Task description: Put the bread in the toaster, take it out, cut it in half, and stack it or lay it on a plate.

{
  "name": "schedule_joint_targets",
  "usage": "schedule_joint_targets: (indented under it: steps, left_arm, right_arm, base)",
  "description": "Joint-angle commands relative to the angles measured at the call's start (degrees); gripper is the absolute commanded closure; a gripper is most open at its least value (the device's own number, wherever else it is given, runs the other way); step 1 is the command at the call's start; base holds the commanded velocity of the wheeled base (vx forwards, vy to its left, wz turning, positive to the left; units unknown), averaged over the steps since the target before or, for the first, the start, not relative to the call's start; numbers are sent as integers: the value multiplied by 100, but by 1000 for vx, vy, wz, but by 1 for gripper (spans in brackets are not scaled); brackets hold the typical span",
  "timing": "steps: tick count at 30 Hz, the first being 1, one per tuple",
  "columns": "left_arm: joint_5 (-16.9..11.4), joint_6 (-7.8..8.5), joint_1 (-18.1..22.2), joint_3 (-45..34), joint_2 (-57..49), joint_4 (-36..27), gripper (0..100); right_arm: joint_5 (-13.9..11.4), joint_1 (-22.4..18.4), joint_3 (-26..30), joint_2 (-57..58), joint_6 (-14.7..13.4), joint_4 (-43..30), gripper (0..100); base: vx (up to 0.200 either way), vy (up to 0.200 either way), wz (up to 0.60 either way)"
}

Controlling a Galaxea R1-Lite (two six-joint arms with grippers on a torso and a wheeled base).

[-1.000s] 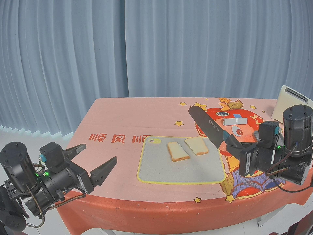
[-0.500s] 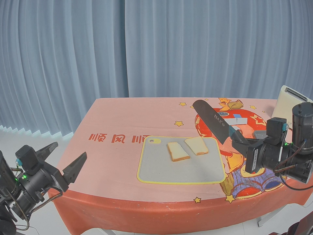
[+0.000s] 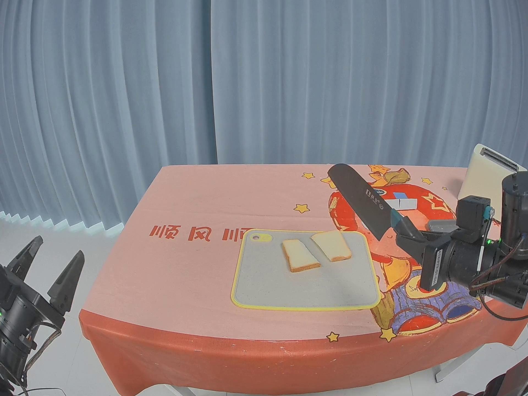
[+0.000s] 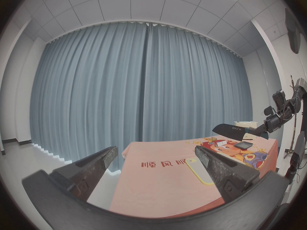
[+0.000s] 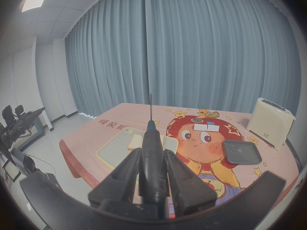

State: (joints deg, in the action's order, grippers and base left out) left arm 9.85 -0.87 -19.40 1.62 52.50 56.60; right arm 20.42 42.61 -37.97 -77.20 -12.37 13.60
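Head view puts the job well past its middle: on the cutting board (image 3: 308, 287) near the centre of the table (image 3: 209, 204) lie two pieces, the nearer bread half (image 3: 300, 255) and the farther bread half (image 3: 331, 246), flat and just beside each other. From that I judge the toasting and the cut to be done, though how browned the bread is I cannot tell. The right gripper (image 3: 408, 232) is clamped on the handle of the knife (image 3: 363, 199), whose dark blade is held up in the air over the table to the right of the board, pointing far and left, clear of the bread. The left gripper (image 3: 55, 251) hangs off the near left corner of the table with its fingers spread and nothing between them. The toaster (image 3: 487, 177) stands at the far right edge, and near it a dark tray (image 5: 242, 151) lies bare. What looks left is to set the knife down and carry both halves across to that tray, which I take to serve as the plate, laid or stacked.
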Motion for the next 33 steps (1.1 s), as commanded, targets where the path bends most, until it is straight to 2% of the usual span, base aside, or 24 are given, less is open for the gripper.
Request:
schedule_joint_targets:
  steps: [1,5,16,20,25,26,28,29,30,32,33]
  left_arm:
    - [-18,60,296,-145,-750,-255,0]
    - [-18,69,331,-145,-1128,-835,0]
    - [8,60,938,-153,-2535,-2303,0]
    - [17,51,1052,-153,-3361,-3182,0]
    - [-36,25,1236,-162,-4706,-4869,0]
    - [-159,25,1228,-162,-4714,-5229,0]
    - [-607,7,1228,-162,-4618,-5396,0]
    - [-607,7,1228,-162,-4618,-5396,0]
    - [-923,69,1228,-162,-4626,-5713,0]
    - [-959,95,1236,-127,-4618,-5757,0]
    - [-932,51,1298,-136,-4618,-5748,0]
  right_arm:
    - [-3,11,-26,144,24,2,100]
    - [-3,11,-52,162,33,2,100]
    - [6,2,-79,162,42,11,100]
    - [6,72,-105,197,33,11,100]
    - [6,81,-105,223,33,11,100]
    - [6,81,-105,206,24,11,100]
    - [6,81,-79,206,24,11,100]
    - [6,81,-79,206,24,11,100]
    - [6,81,-70,197,24,11,100]
    - [6,81,-70,206,24,11,100]
    - [6,81,-79,206,24,11,100]
  base:
    - [0,0,0]
    - [0,0,0]
    - [0,0,0]
    - [0,0,0]
    - [0,0,0]
    - [0,0,0]
    - [0,0,0]
    - [0,0,0]
    - [0,0,0]
    - [0,0,0]
    - [0,0,0]
